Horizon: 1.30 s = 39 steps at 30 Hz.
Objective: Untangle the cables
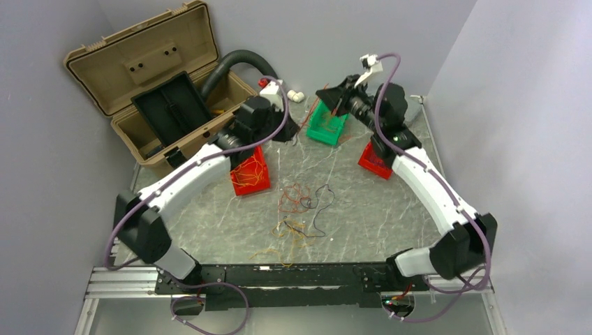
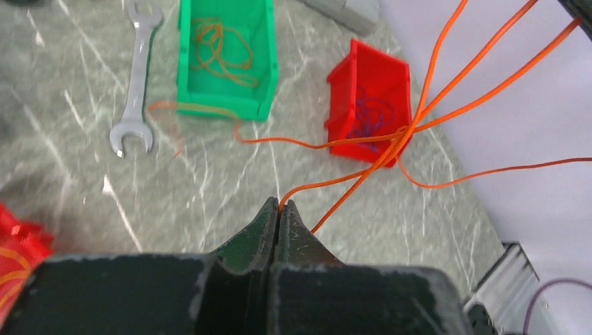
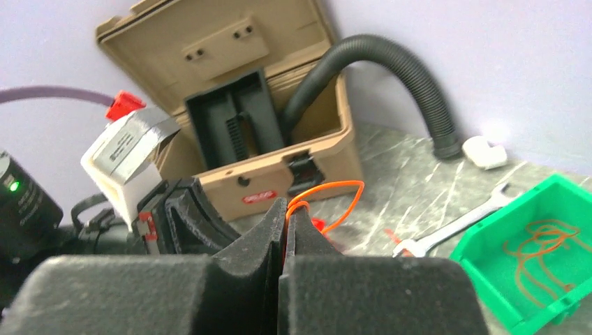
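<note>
Both grippers were up at the far end of the table, and both were pinched tight. The left gripper (image 2: 279, 209) had its dark, wedge-shaped fingers pressed together on thin orange cables (image 2: 403, 137). These were glossy, wiry strands that crossed in a knot just beyond the tips, then fanned out up and to the right. The right gripper (image 3: 287, 209), with matte, grainy fingers also closed, clamped a small curled loop of the orange cables at its tips.

Loose cables (image 1: 293, 199) lay in curly red, orange, black and yellowish strands on the grey marbled tabletop (image 1: 209, 223), in the middle, nearer the arm bases. On the left, a red plastic bin (image 1: 248, 187) held yellow-orange coils. The green bin (image 2: 223, 105) at the far middle held a brownish-orange squiggle, and a second red bin (image 2: 377, 70) to the right held bluish strands. A flat steel open-ended wrench (image 2: 136, 77) lay just beside the green bin.

Far left, the tan hard-shell toolbox (image 3: 209, 56) stood open with a black tray inside. A ribbed black hose (image 3: 398, 63) arched from its right end down to the table.
</note>
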Each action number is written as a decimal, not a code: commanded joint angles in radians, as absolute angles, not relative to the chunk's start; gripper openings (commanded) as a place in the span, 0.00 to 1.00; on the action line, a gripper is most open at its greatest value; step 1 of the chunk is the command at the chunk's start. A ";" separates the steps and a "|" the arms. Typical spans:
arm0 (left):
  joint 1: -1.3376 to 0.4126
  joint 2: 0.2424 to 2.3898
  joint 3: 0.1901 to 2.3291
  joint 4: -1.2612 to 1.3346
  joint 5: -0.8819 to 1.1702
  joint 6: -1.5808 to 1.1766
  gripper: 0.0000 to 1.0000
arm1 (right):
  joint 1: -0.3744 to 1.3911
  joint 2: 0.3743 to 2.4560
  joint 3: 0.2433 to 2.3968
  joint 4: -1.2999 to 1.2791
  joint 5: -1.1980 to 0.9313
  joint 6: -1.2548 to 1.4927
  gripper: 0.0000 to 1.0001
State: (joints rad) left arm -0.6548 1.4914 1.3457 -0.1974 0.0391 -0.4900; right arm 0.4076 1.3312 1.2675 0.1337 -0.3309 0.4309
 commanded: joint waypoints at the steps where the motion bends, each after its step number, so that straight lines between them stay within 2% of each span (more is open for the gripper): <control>1: -0.613 1.662 1.514 -0.190 0.079 -0.504 0.00 | 0.309 1.437 1.440 0.232 -0.371 0.463 0.00; 9: -0.538 1.930 1.738 -0.050 0.137 -0.562 0.00 | 0.169 1.728 1.636 0.312 -0.532 0.547 0.00; 18: -0.532 2.208 1.878 0.188 0.216 -0.663 0.00 | 0.118 1.943 1.858 0.224 -0.506 0.474 0.00; 19: -0.532 2.236 1.888 0.212 0.227 -0.688 0.03 | 0.114 1.973 1.891 0.206 -0.503 0.462 0.00; 20: -0.530 2.263 1.902 0.228 0.236 -0.707 0.11 | 0.109 2.002 1.921 0.194 -0.501 0.456 0.00; 23: -0.523 2.352 1.967 0.235 0.271 -0.764 0.46 | 0.092 2.068 1.983 0.169 -0.505 0.446 0.00; 25: -0.514 2.380 1.981 0.242 0.302 -0.810 0.58 | 0.086 2.099 2.013 0.137 -0.506 0.430 0.00; 31: -0.467 2.247 1.849 0.241 0.300 -0.787 0.76 | 0.070 2.138 2.014 0.023 -0.513 0.388 0.00; 39: -0.449 2.034 1.718 0.092 0.262 -0.672 0.82 | 0.074 2.221 2.024 -0.137 -0.506 0.348 0.00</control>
